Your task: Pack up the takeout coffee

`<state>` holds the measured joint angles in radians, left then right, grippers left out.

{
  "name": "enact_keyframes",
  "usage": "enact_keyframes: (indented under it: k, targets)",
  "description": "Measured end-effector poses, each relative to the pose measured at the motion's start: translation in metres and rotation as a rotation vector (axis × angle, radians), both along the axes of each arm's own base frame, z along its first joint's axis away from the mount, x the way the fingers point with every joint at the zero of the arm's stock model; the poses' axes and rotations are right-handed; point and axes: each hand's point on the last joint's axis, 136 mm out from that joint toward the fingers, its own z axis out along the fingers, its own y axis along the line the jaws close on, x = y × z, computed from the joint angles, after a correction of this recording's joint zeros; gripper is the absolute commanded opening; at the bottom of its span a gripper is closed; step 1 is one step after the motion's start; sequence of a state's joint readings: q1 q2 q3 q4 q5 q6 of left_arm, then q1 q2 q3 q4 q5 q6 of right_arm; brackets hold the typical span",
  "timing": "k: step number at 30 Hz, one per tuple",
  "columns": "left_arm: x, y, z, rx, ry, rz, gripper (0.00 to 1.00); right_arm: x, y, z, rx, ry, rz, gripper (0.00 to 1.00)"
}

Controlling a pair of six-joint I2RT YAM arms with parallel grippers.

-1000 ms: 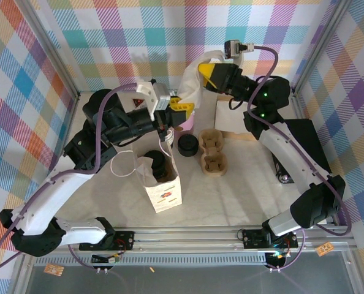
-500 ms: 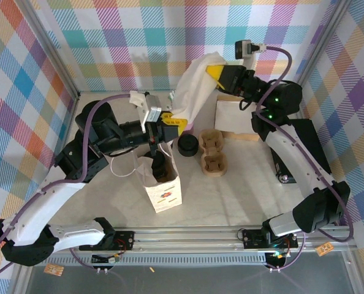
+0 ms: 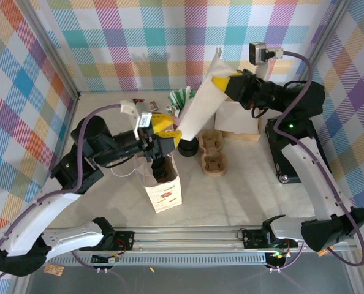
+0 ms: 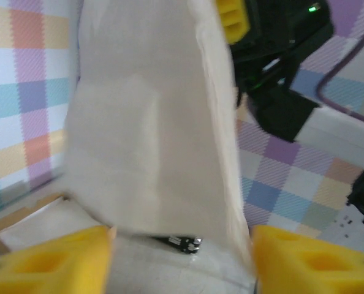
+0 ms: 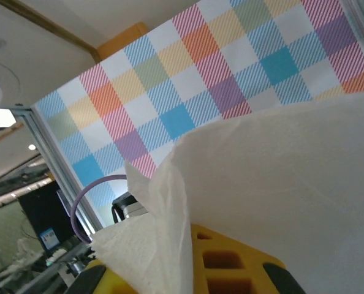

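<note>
Behind the left pincer [image 3: 168, 130] and the right pincer [image 3: 219, 81], and out to either side of them, stand pastel plaid walls [image 3: 139, 37] held by grey metal corner posts [image 3: 50, 52]. Beneath both lies a pale beige counter [image 3: 243, 190], edged on the near side by an aluminium rail [image 3: 194, 234]. Above the right pincer, past the wall's top, a pale ceiling [image 5: 22, 37] carries small lights.

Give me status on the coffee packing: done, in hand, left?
Done, apparently: the takeout coffee looks seated inside the open paper bag, black lid showing. In hand: right gripper shut on a white napkin, left gripper open with fingers either side of its lower end. Left, probably: napkin into the bag.
</note>
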<state>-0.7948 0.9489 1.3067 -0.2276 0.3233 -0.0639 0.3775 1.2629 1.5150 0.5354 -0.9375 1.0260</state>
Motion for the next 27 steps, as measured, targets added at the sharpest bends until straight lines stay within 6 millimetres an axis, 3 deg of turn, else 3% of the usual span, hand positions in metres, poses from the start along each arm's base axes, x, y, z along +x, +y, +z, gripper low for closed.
enact_keyframes:
  k: [4, 9, 11, 14, 18, 23, 27]
  targets:
    - [-0.001, 0.041, -0.014, -0.045, 0.003, 0.168, 0.94, -0.03, 0.016, 0.008, -0.058, -0.176, 0.019, 0.0]
    - [0.007, 0.118, -0.02, -0.116, -0.022, 0.512, 0.91, -0.067, 0.044, 0.005, -0.114, -0.405, 0.083, 0.0]
    - [0.008, 0.151, -0.012, -0.148, -0.047, 0.659, 0.91, -0.079, 0.06, -0.003, -0.137, -0.505, 0.11, 0.0]
    - [0.013, 0.181, -0.007, -0.116, -0.064, 0.815, 0.91, -0.088, 0.083, -0.024, -0.175, -0.616, 0.145, 0.0]
    - [0.022, 0.19, -0.006, -0.019, -0.065, 0.909, 0.9, -0.084, 0.111, -0.061, -0.227, -0.719, 0.171, 0.0]
    - [0.034, 0.183, -0.016, 0.071, -0.039, 0.929, 0.9, -0.077, 0.142, -0.114, -0.295, -0.804, 0.205, 0.0]
    - [0.036, 0.181, -0.021, 0.09, -0.025, 0.928, 0.9, -0.075, 0.158, -0.139, -0.331, -0.85, 0.224, 0.0]
